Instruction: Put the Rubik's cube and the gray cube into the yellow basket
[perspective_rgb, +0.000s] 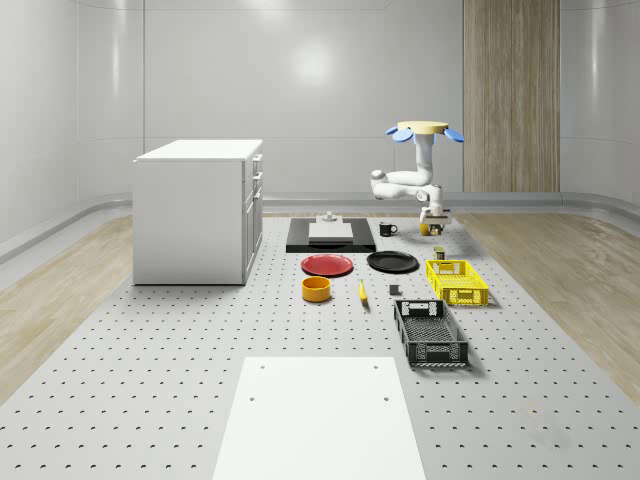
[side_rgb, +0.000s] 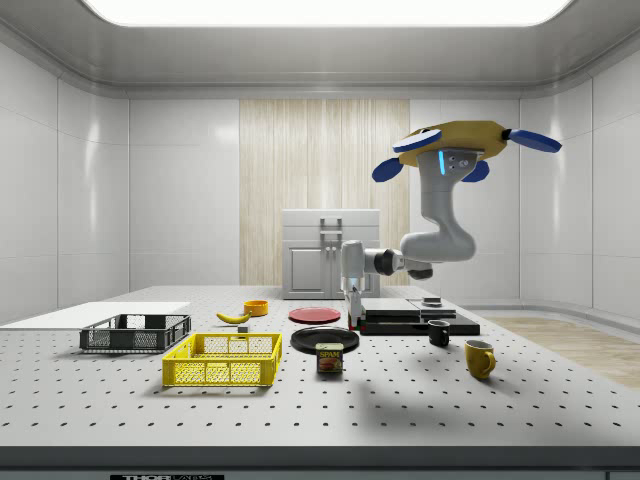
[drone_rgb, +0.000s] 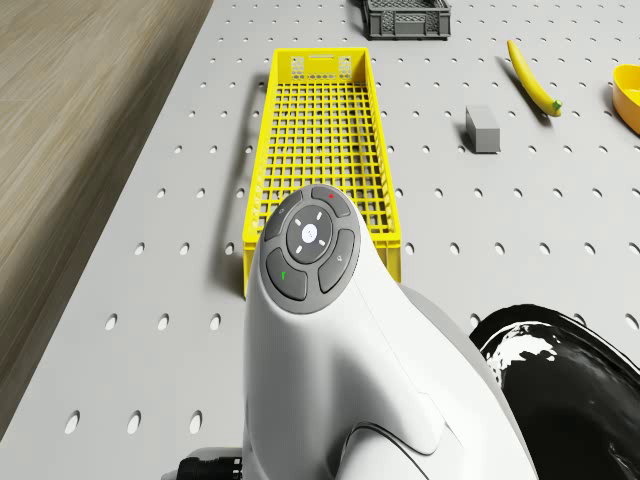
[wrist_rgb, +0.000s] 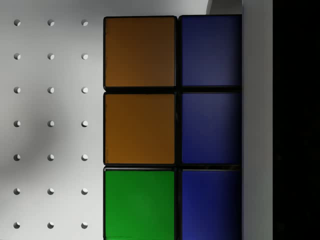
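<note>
Gray cube (perspective_rgb: 395, 291): It is seen resting on the worktop (perspective_rgb: 150, 380), just beside the banana (perspective_rgb: 362, 292). In the whole-scene view it lies at nine o'clock from the yellow basket (perspective_rgb: 456, 282) and apart from it. Nothing is touching it.

Drone (perspective_rgb: 425, 129): It is seen hovering well above the far part of the worktop, at twelve o'clock from the yellow basket in the whole-scene view. Its arm (side_rgb: 440, 235) is bent down toward the surface.

Gripper (perspective_rgb: 436, 225): It is lowered close to the worktop beside the black plate (side_rgb: 325, 340), pointing straight down. Whether it is clenched on anything or released cannot be told.

Rubik's cube (wrist_rgb: 140, 125): It is seen directly under the wrist and very near, with orange, green and blue tiles facing up. Whether it is lifted or still resting on the worktop cannot be judged.

Yellow basket: It is seen empty, lying at six o'clock from the gripper in the whole-scene view, with the black basket (perspective_rgb: 430, 333) beyond it at six o'clock again.

Step in hand: The pickup of the Rubik's cube is judged to be under way. Neither cube has yet been placed.

Next move: A firm hold on the Rubik's cube would have to be confirmed. The cube would then be raised above the basket's wall, carried over the mesh floor and let go there. The gray cube is left for afterwards.
</note>
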